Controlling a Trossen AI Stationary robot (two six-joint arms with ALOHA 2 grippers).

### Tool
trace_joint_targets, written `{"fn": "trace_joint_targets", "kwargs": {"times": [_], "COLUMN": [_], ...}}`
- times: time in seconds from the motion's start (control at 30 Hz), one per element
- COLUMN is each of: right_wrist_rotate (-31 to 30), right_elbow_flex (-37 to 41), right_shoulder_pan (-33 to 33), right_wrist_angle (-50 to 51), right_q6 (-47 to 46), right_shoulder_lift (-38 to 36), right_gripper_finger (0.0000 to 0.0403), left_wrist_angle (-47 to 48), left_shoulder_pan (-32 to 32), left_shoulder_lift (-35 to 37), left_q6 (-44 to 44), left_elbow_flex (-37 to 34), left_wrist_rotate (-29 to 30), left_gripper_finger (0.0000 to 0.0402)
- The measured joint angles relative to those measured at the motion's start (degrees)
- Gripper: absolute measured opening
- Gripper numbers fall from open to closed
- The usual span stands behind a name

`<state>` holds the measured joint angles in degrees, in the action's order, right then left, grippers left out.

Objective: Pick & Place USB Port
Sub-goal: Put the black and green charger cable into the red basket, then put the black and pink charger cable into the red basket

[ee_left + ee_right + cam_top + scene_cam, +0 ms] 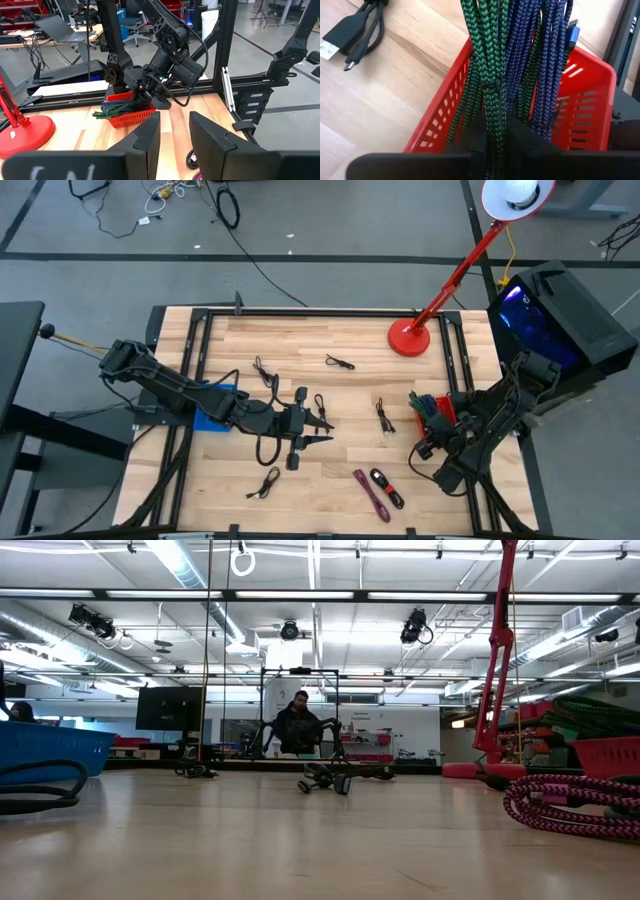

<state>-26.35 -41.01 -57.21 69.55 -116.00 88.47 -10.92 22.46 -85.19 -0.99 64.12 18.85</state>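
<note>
Green cable (pixel 487 90), pinched between the right end effector's (pixel 492 131) fingers above the red basket (pixel 580 105), could snag the rim; left end effector (pixel 172 132) fingers apart.

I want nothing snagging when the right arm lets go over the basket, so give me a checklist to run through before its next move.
1. Green cable sits between the fingers of the right pincer: ok.
2. Green cable hangs down into the red basket, not outside its wall: not ok, its end sticks out over the rim.
3. Green cable free of the blue cable beside it: cannot tell, the strands lie close together.
4. Left pincer open, empty and away from the basket, over mid-table: ok.
5. All cables collected: not ok, a black USB cable lies on the wood beside the basket.
</note>
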Motion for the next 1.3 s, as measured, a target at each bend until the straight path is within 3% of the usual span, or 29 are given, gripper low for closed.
{"fn": "trace_joint_targets", "kwargs": {"times": [0.4, 0.83, 1.1, 1.3], "right_wrist_rotate": [-0.65, -4.29, -15.37, -26.44], "right_elbow_flex": [0.04, -2.96, -11.39, -17.10], "right_shoulder_pan": [-0.02, 0.08, 1.76, 3.25], "right_wrist_angle": [2.56, 9.47, 15.55, 7.09], "right_q6": [0.28, 1.82, 10.54, 22.98], "right_shoulder_lift": [-0.10, -4.15, -9.24, -12.23], "right_gripper_finger": [0.0125, 0.0137, 0.0137, 0.0137], "left_wrist_angle": [0.51, 0.65, 1.98, 2.69], "left_shoulder_pan": [0.00, 0.00, 0.02, 0.31], "left_shoulder_lift": [0.00, -0.74, -0.74, -1.64], "left_q6": [0.07, 0.11, -0.10, -2.91], "left_elbow_flex": [0.00, 0.00, 0.00, 0.02], "left_wrist_rotate": [0.02, 0.02, 0.00, -4.92], "left_gripper_finger": [0.0110, 0.0110, 0.0110, 0.0110]}}
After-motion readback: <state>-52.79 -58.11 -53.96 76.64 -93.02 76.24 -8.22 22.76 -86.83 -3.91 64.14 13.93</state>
